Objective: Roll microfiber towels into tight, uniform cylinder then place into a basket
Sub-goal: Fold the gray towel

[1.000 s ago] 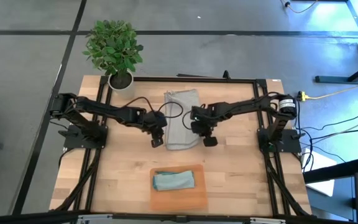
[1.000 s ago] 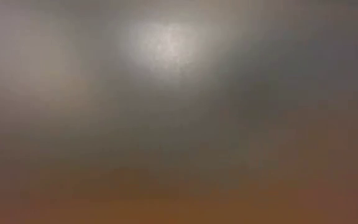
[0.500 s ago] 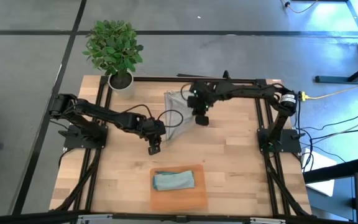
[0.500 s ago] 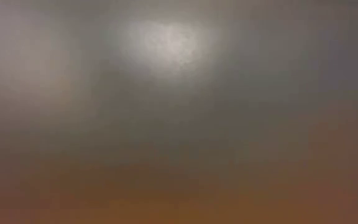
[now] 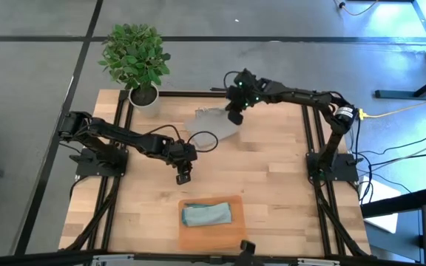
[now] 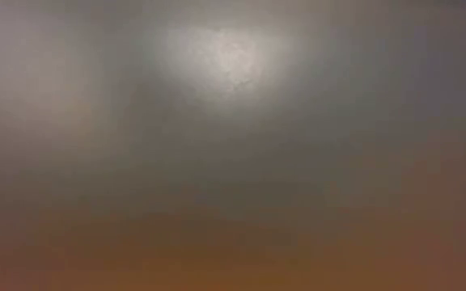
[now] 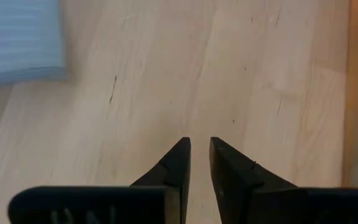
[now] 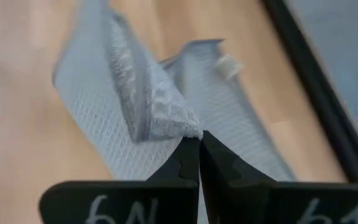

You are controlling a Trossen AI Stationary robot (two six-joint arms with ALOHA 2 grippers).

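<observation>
Two towels, grey (image 5: 217,125) and teal (image 5: 206,214), one basket (image 5: 231,235), one potted plant (image 5: 135,59).

From down at table height nothing can be made out, only a soft grey-brown haze. A pale bright patch glows above the middle, slightly to the left. Below that patch the haze warms to a dull orange-brown.

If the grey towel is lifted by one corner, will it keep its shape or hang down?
It will probably hang down: the grey towel already folds and drapes from the right gripper, shut on its edge. It seems light, since one pinch raises part of it. It will likely drag across the table rather than slide stiffly.
</observation>
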